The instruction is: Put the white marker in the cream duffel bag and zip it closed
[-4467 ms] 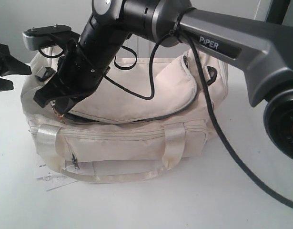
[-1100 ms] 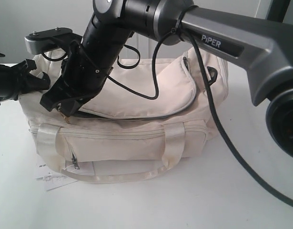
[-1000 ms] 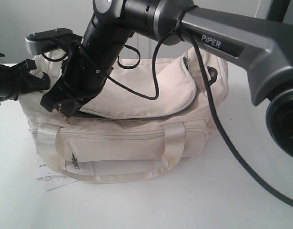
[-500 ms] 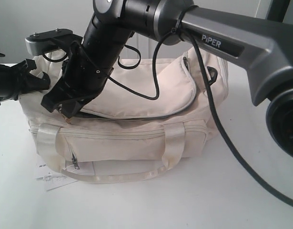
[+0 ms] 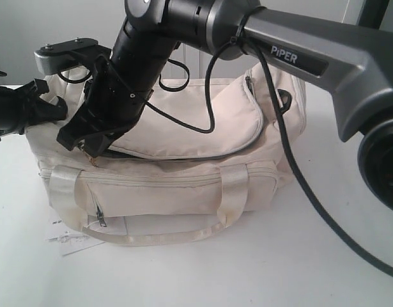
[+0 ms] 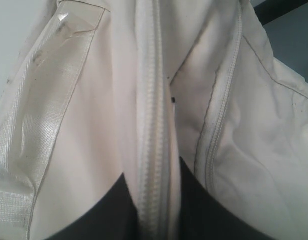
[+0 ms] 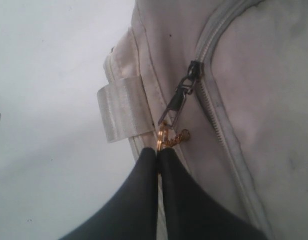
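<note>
In the exterior view, the bag [image 5: 183, 192] sits on a white table [image 5: 260, 268] with a paper tag [image 5: 65, 242] poking out from under its near edge. The right gripper [image 5: 87, 146] reaches across to the left end of the bag's top flap. The left gripper [image 5: 46, 109] is against that same end of the bag. Only a thin dark line shows along the flap's edge, so we cannot see inside. The marker is in sight nowhere, and we cannot tell whether it lies in the bag.

In the left wrist view, two dark fingers [image 6: 108, 215] are closed on a raised fold of the bag that carries a zipper [image 6: 154, 125]. A shiny strap [image 6: 38, 125] runs beside it. No opening shows here.

In the right wrist view, the fingers [image 7: 143, 190] are pressed together, pinching the gold clasp [image 7: 165, 136]. It hangs from a dark zipper pull [image 7: 181, 97] near the bag's end, just beside a satin loop [image 7: 118, 107]. Again we see only the outside of the bag.
</note>
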Available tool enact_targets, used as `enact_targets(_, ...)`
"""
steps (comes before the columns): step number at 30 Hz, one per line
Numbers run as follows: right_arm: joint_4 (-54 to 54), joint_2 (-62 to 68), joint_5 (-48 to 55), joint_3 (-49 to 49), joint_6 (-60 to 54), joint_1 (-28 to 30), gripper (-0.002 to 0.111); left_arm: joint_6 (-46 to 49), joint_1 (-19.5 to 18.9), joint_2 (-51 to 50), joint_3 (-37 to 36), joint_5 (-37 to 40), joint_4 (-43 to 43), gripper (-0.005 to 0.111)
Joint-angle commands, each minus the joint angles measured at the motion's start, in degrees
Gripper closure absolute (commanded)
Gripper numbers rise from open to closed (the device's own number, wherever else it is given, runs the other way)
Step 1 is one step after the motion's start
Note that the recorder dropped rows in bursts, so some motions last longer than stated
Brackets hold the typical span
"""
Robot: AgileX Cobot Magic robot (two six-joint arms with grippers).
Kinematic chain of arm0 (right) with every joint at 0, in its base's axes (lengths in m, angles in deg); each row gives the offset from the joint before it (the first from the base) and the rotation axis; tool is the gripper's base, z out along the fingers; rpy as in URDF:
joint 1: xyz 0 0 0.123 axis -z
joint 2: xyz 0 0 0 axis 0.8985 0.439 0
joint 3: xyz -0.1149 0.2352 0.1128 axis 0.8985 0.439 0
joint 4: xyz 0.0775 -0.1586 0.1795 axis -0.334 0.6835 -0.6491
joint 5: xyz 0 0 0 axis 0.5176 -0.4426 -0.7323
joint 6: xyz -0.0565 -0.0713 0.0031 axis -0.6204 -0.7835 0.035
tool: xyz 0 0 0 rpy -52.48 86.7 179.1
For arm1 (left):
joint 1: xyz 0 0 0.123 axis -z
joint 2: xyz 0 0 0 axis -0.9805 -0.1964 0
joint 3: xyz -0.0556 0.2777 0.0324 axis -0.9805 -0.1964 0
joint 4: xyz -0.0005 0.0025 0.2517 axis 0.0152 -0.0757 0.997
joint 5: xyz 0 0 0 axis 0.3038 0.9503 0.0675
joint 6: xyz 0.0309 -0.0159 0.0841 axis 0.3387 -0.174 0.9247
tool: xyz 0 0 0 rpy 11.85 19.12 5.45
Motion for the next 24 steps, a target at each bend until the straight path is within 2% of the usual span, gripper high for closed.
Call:
enact_targets(1, 0.9, -1.1, 1.9, 0.0, -0.7, 0.2, 0.108, 0.4, 0.0, 0.0, -0.3, -0.5, -1.8, 0.107)
enact_targets(24, 3.7, -1.8, 1.9, 0.0, 0.0, 0.2, 0.108, 0.4, 0.0, 0.0, -0.3, -0.5, -1.8, 0.107)
